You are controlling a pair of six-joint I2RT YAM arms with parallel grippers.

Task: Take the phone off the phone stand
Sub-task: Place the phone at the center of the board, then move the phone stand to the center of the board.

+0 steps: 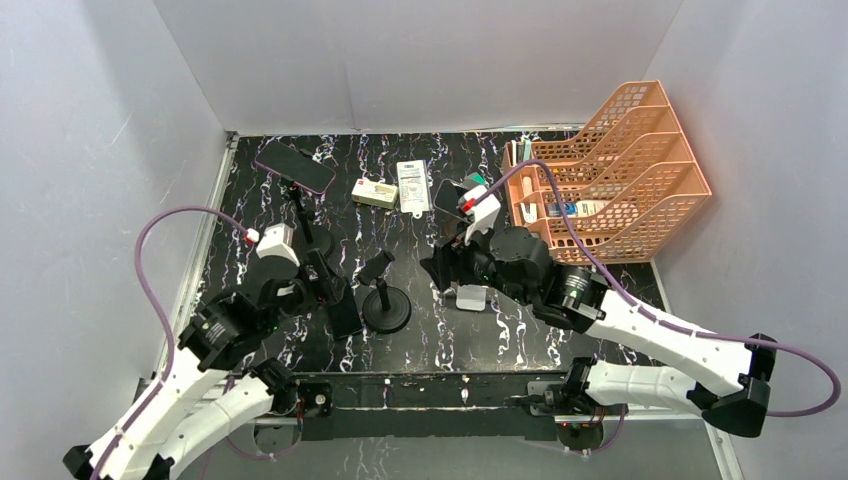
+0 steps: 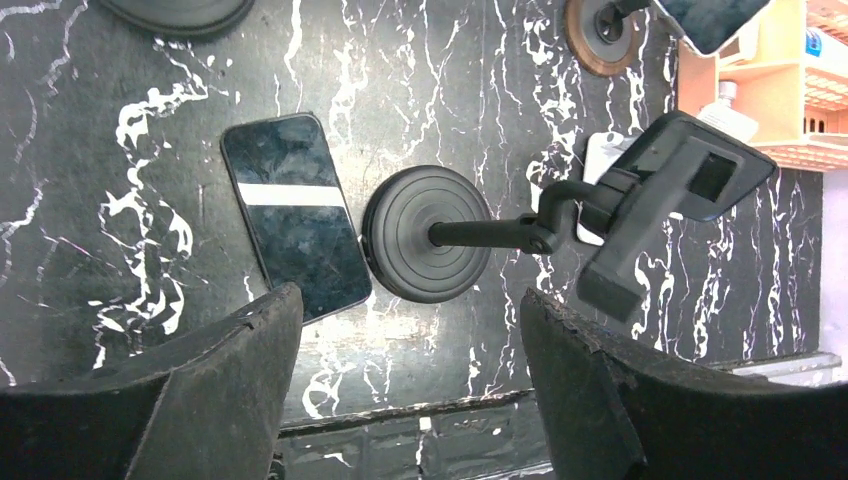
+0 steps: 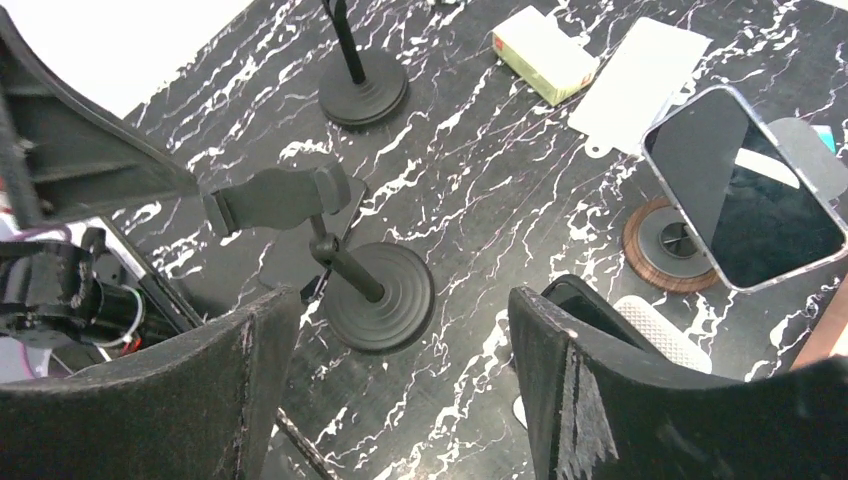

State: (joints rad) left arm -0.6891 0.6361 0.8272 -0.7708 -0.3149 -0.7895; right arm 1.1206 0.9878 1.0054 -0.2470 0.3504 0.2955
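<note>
Lying flat on the table (image 2: 120, 210), the phone (image 2: 293, 215) touches the empty stand's (image 2: 425, 235) base; both the left gripper (image 2: 405, 375) and right gripper (image 3: 400, 385) hang spread apart, holding nothing.

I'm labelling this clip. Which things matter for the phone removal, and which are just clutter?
Job: empty black stand, phone lying flat beside it.
Lying about: cream box, white packet, orange rack, phone on rear stand, phone on wood-based stand.
</note>
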